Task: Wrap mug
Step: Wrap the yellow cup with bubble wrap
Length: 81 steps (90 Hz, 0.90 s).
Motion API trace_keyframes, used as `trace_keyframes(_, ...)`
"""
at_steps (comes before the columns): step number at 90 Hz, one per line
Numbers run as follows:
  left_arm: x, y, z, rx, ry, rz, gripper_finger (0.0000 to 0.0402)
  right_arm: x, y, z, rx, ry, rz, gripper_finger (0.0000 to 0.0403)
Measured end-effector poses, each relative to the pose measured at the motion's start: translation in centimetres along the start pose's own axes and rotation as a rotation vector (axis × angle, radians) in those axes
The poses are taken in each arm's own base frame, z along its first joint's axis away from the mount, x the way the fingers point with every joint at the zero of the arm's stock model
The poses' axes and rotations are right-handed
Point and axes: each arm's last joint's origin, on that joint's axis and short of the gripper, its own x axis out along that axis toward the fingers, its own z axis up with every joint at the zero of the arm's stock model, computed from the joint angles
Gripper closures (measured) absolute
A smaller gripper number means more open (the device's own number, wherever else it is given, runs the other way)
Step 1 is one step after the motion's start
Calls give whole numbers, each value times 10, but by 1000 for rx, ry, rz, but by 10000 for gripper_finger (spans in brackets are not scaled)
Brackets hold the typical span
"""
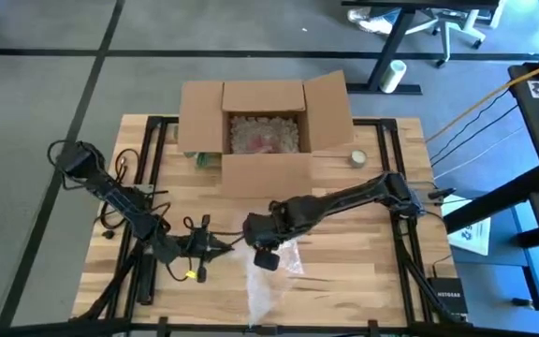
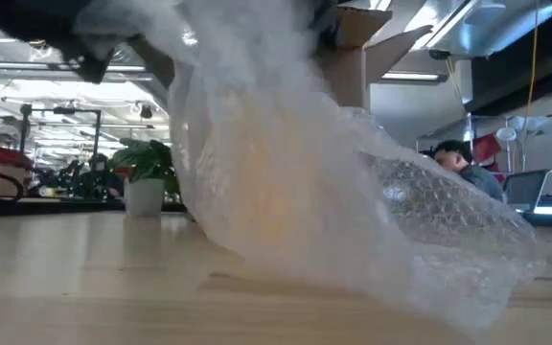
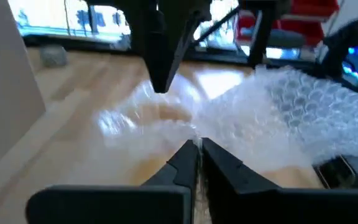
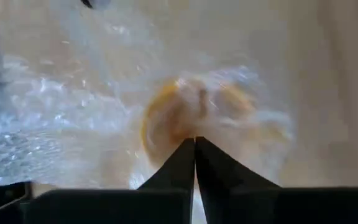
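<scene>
1. Starting at the left, my left gripper (image 1: 225,245) sits low over the wooden table (image 1: 363,281); its jaws are pinched together on the edge of the bubble wrap (image 3: 278,118)
2. Moving toward the middle, the bubble wrap spreads from between the two grippers down to the table's near edge, lifted into a hump in the low view
3. Inside that hump I see the mug (image 4: 185,118) as an orange-yellow blur through the plastic; I cannot tell which way it points or how its long axis lies
4. My right gripper (image 1: 262,245) hangs just above the bundle, jaws closed tip to tip; I cannot tell whether wrap is caught between them
5. Behind them, the cardboard box (image 1: 265,126) stands with its flaps open, filled with pale packing material (image 1: 266,134) with something reddish among it
6. Further right, a roll of tape (image 1: 357,157) lies beside the box
</scene>
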Motion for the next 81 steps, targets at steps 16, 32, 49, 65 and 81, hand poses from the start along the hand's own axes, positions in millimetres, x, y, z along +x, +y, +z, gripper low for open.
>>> trace_keyframes(16, 13, 16, 5, -29, -7, 43, 401, -31, 9, -8, 1, -109, -34, 403)
trace_keyframes(32, 23, 29, 10, -102, -18, 51, 401, -43, 23, -3, -20, -274, 9, 403)
trace_keyframes(49, 27, 35, 14, -139, -45, 70, 401, -31, 35, 11, -88, -340, 147, 403)
trace_keyframes(65, 27, 35, 13, -145, -30, 13, 395, 2, 28, 15, -88, -250, 111, 403)
trace_keyframes(81, 28, 32, 16, -134, -32, -97, 354, 22, 22, 19, -74, -195, 123, 403)
